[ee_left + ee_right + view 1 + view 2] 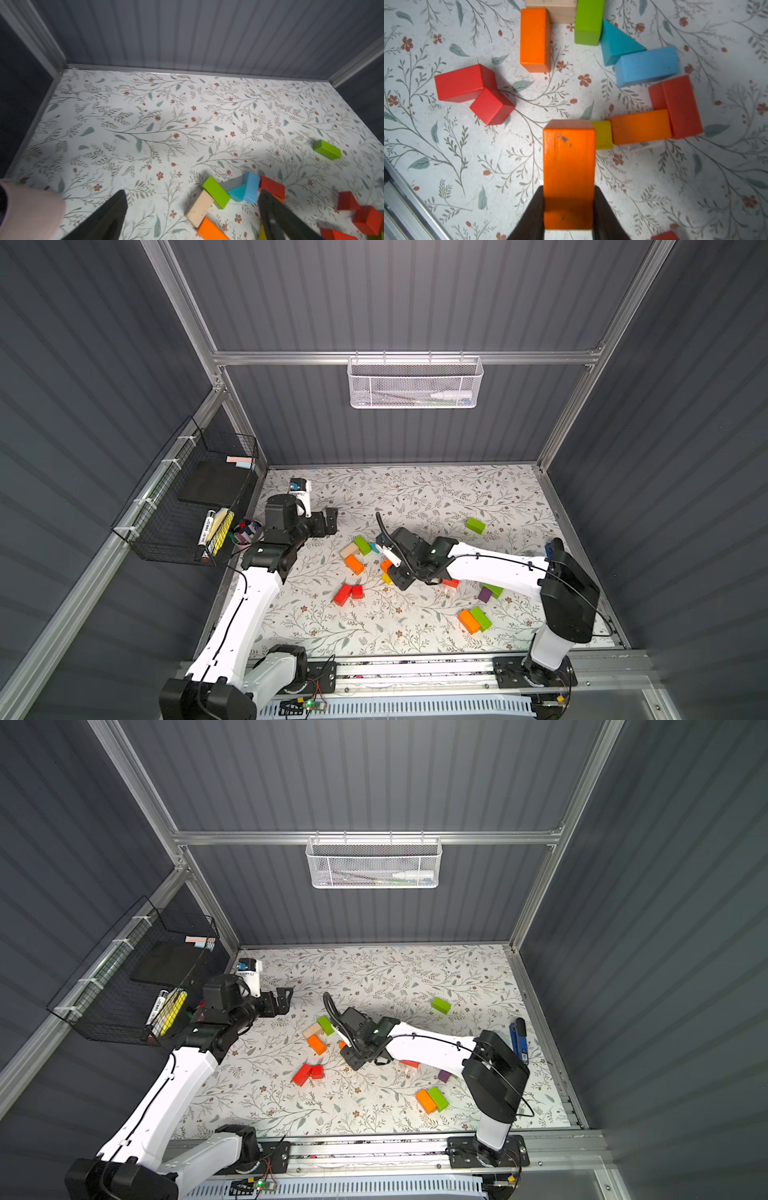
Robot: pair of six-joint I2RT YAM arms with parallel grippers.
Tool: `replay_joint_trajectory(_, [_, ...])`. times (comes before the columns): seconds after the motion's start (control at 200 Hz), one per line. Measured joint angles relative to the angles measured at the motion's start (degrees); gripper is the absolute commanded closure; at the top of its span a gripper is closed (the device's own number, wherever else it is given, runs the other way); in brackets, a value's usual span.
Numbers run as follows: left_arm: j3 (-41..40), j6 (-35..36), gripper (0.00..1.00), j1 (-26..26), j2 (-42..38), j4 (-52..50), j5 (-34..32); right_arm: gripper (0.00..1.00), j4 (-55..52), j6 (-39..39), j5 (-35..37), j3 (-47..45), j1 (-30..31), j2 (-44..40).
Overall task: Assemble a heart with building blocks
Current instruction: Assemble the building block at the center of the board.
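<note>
Roughly seventeen building blocks (354, 564), two baskets (374, 385)

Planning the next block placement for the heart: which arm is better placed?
Probably right: the right gripper holds an orange brick next to the yellow cube; the left gripper is open and empty, off to the side.

1. The held brick (568, 176) sits between the fingers of the right gripper (569, 190), over the middle of the table (415, 497).
2. Just beside it lies a small cube (603, 135), which touches a flat brick (640, 126); that brick's far end meets an end brick (679, 106) (an L-shape).
3. To its left and slightly forward is a brick-and-cube pair (348, 593), touching each other.
4. Behind it to the left is a back cluster (362, 545) of bricks with a wedge (614, 43).
5. Behind it to the right, well apart, is a lone brick (475, 525).
6. In front of it to the right is a side-by-side pair (474, 620).
</note>
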Motion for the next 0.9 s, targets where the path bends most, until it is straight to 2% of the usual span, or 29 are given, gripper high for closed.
replay_joint_trajectory(0.17, [-0.2,-1.5,0.01,2.3,-0.5,0.0,-0.9,0.79,-0.2,0.0,-0.9,5.9,1.2,5.7])
replay_joint_trajectory(0.41, [-0.8,-2.5,0.01,4.3,-0.7,0.2,-0.8,0.79,-0.2,0.3,-1.8,9.2,1.9,10.5])
replay_joint_trajectory(0.9, [-1.0,-2.5,0.01,4.3,-0.4,0.6,1.4,0.79,-0.7,1.6,-1.8,13.3,2.2,16.9])
